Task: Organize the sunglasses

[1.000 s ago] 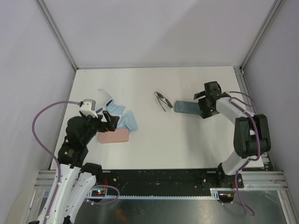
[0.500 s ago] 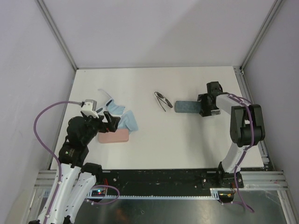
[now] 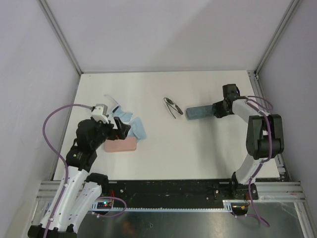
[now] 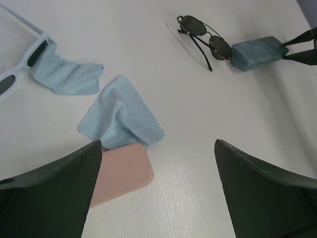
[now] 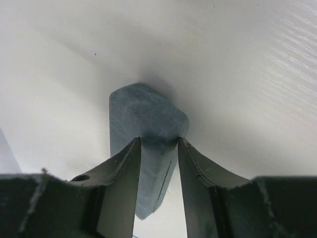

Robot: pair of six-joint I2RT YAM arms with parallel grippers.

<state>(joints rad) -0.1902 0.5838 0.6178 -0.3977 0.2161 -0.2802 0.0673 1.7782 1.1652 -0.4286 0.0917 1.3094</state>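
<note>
While both pairs lie flat on the white table (image 3: 163, 153), they sit well apart. The thin dark-framed sunglasses (image 3: 172, 107) (image 4: 205, 37) rest near the middle, with dark rounded lenses and slim wire arms. One lens is just beside the end of a grey-blue case (image 3: 199, 112) (image 4: 256, 51); whether they touch cannot be told. The white-framed sunglasses (image 3: 113, 105) (image 4: 20, 67) lie far to the left, with dark lenses in a pale, chunky frame, partly cut off at the edge of the left wrist view. Their frame touches a light blue cloth (image 4: 67, 77). A second light blue cloth (image 3: 136, 128) (image 4: 121, 121) lies crumpled just beside it, with one corner overlapping a pink case (image 3: 121, 144) (image 4: 121, 176).

The right gripper (image 3: 218, 109) (image 5: 158, 141) is low at the table. It is clamped narrowly on the far end of the grey-blue case, and its fingers (image 5: 121, 168) press on either side of the case's textured body (image 5: 143, 124). It touches neither pair of sunglasses.

The left gripper (image 3: 119, 128) (image 4: 158, 193) hangs above the pink case and the second cloth. Its jaws are spread wide, its dark fingers (image 4: 49, 188) fill the lower corners of its own view, and nothing is between them.
</note>
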